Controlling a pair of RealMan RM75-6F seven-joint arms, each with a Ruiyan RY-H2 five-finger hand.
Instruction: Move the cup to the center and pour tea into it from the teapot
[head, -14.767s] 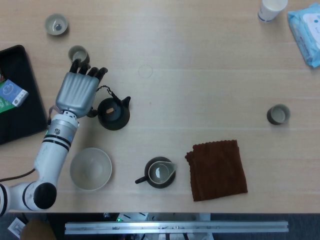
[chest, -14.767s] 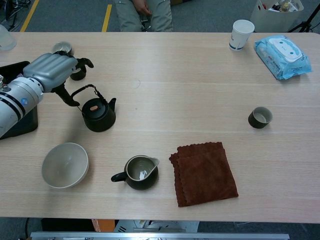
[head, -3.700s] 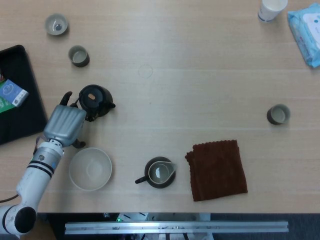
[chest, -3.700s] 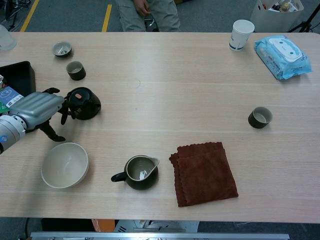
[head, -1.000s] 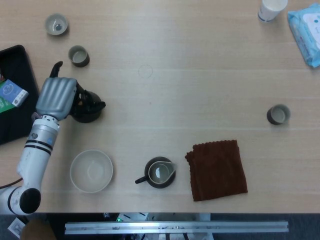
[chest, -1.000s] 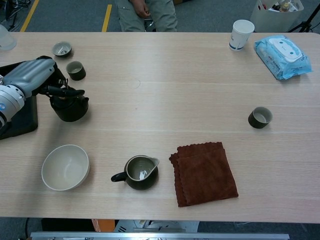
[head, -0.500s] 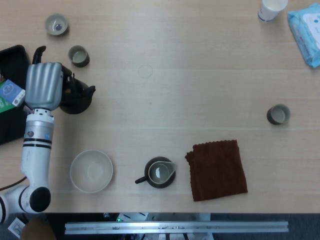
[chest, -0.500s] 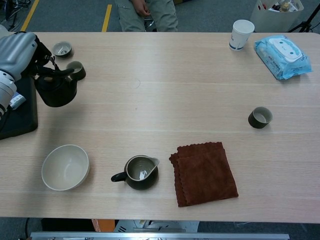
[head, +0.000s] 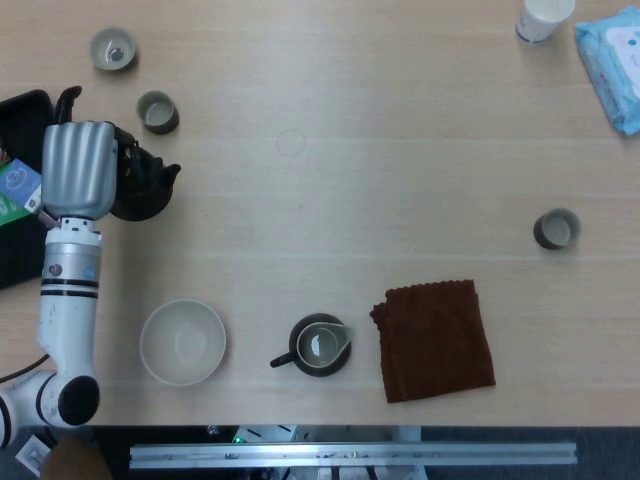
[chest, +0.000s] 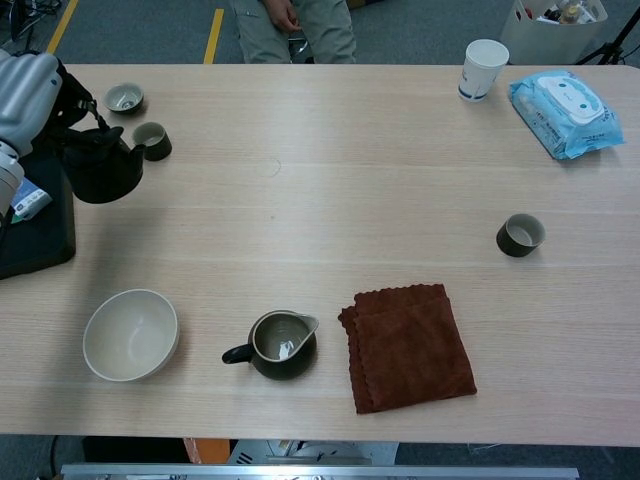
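I count three small cups: one (head: 557, 229) near the tabletop's right edge and two (head: 157, 111) (head: 112, 48) toward its far-left corner. There is also one bowl (head: 182, 341), one pitcher (head: 320, 346) and one brown cloth (head: 435, 339) along the near edge. My left hand (head: 78, 165) grips the handle of the single round, black teapot (chest: 103, 167), which seems lifted clear of the tabletop near its left edge.

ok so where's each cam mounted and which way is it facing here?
Head view: high above the table, looking almost straight down; shows the left forearm and left robot hand holding the teapot.
Chest view: lower, at the near table edge, angled forward across the table; the left robot hand shows at its left edge.
Both share the teapot, bowl, pitcher, brown cloth and lone cup. Right robot hand in neither.
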